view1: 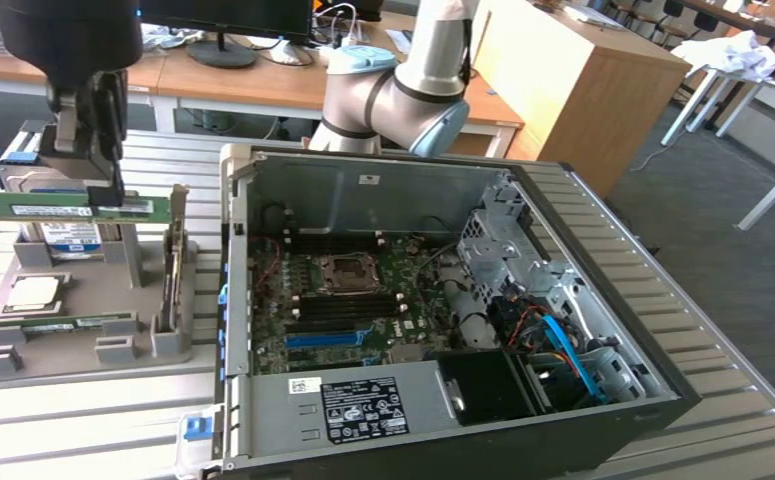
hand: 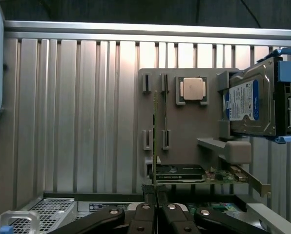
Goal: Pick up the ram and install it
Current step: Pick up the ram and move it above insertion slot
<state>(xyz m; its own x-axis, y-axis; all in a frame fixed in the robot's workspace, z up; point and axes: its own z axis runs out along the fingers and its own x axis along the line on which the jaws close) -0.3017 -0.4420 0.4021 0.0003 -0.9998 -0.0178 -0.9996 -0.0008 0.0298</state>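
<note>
The black two-fingered gripper (view1: 104, 198) is nearly closed, pinching the long thin green circuit-board ram (view1: 40, 208) by its upper edge, a little off-centre. The stick sits over the grey plastic parts holder (view1: 40, 365), apparently lifted off its posts, with its long axis level and crosswise to the fingers. The open black computer case (view1: 360, 190) stands just beside the holder, on the exterior view's right

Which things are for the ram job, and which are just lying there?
For the job: the ram, gripped by the pincer; the open computer case.
Lying about: hard drive, processor chip, another green stick on the grey tray.
</note>
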